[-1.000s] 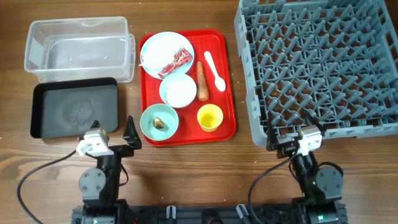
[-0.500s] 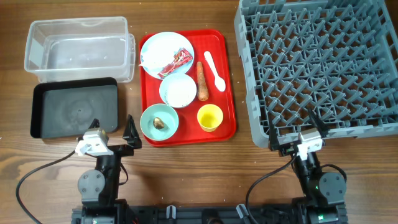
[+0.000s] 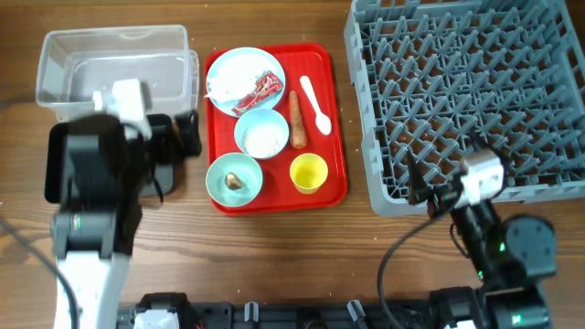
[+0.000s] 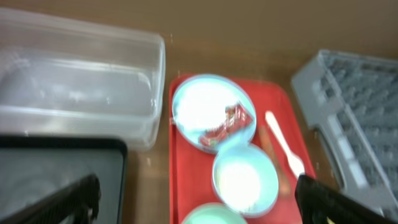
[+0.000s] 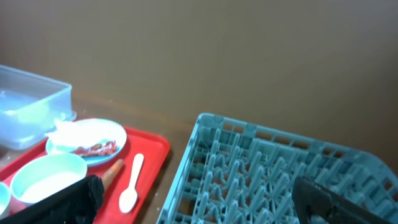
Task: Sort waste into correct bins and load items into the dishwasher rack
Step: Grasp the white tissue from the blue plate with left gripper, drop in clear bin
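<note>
The red serving tray (image 3: 335, 110) holds a pale blue plate (image 3: 236, 68) with the red wrapper (image 3: 259, 90), a white bowl (image 3: 261, 134) with rice, a carrot (image 3: 297, 119), a white spoon (image 3: 315, 102), a mint-green bowl (image 3: 234, 178) with a brown scrap, and a yellow cup (image 3: 308, 172). My left gripper (image 3: 187, 134) is open and empty above the black tray (image 3: 57, 178), left of the white bowl (image 4: 244, 180). My right gripper (image 3: 430, 190) is open and empty over the front edge of the grey rack (image 3: 475, 91). The spoon (image 5: 132, 183) shows in the right wrist view.
The clear tub (image 3: 114, 68) stands behind the black tray, at the back left. My left arm hides much of the black tray. The rack (image 5: 280, 168) fills the right side. Bare wood lies in front of the red tray.
My left arm has risen and swung forward over the black tray, toward the clear tub. My right arm has lifted over the rack's front edge. Nothing was picked up.
</note>
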`<state>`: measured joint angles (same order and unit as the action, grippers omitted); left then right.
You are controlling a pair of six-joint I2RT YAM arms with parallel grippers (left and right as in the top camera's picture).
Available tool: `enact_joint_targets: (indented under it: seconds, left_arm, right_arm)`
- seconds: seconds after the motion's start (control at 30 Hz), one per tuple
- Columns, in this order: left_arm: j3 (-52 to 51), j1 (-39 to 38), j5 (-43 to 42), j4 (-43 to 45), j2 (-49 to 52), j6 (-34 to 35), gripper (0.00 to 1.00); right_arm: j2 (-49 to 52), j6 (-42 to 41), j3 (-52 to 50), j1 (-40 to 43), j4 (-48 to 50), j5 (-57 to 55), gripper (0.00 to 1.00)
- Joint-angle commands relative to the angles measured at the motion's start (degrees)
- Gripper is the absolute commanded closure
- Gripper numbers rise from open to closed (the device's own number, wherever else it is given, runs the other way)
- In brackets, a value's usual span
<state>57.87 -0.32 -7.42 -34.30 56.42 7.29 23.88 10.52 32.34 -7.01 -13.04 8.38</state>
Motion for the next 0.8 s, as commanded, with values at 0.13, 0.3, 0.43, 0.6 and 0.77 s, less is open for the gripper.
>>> enact_joint_targets:
  seconds: [0.13,0.3,0.43,0.6,0.77]
  left_arm:
    - [34.9,-7.4,1.9,-25.7,27.5,-4.3,0.0]
    - [38.0,-9.0,-3.0,-28.5,33.6,-3.4,0.0]
    - [38.0,-9.0,-8.3,-27.0,33.6,-3.4,0.0]
    - [45.7,-9.0,2.2,-22.2,41.1,0.6,0.0]
    - [53.4,-9.4,5.4,-21.6,57.2,-3.8,0.0]
  right_arm:
    - [23.0,-4.9,24.3,0.2,-21.2,7.6,0.0]
    - [34.1,-6.0,29.9,0.2,-29.1,11.9,0.0]
    - [39.1,-17.1,29.9,0.2,-31.3,12.6,0.0]
    - [39.9,-16.7,29.9,0.2,-32.0,12.7,0.0]
    - [39.9,-16.7,29.9,0.2,-33.9,12.7,0.0]
